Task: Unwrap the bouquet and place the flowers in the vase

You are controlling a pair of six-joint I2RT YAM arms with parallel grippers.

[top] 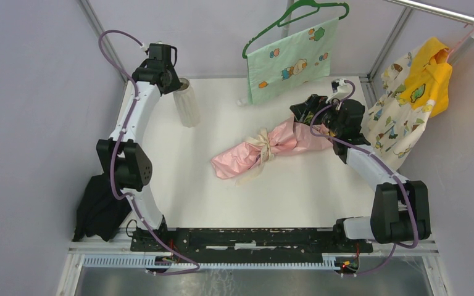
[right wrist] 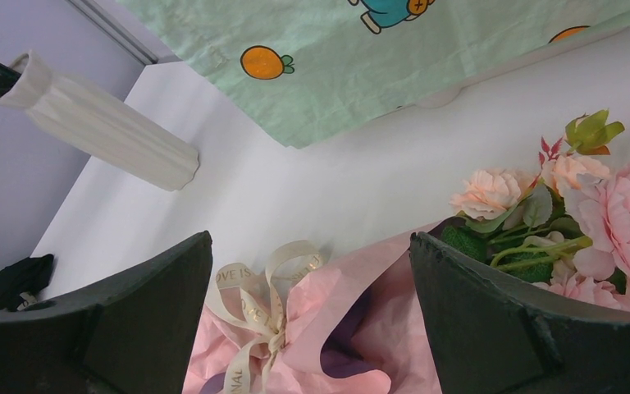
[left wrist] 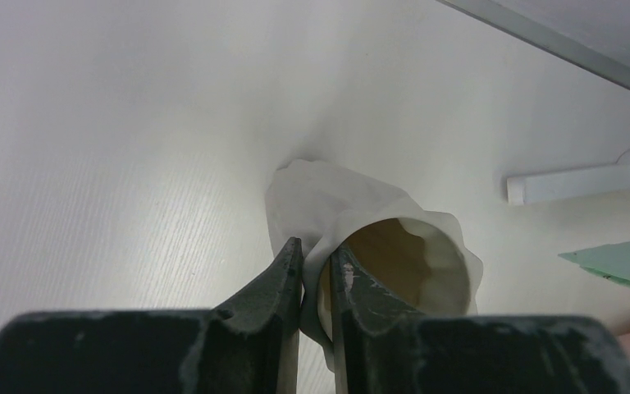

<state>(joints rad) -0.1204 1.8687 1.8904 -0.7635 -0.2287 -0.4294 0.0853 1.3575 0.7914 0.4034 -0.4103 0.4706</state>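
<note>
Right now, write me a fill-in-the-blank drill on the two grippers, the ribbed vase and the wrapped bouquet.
The left gripper pinches the scalloped ____ of the tall white ribbed vase.
The right gripper hangs ____ over the pink paper-wrapped bouquet of roses.
The bouquet's cream ribbon bow is ____, not undone.
Missing words: rim; open; tied.

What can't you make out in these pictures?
- Top view: the pink and peach artificial flowers are hidden under the black right gripper.
- Left wrist: the tall white ribbed vase, near rim behind the left gripper.
- Right wrist: the pink paper-wrapped bouquet, narrow end past the bottom edge.
</note>
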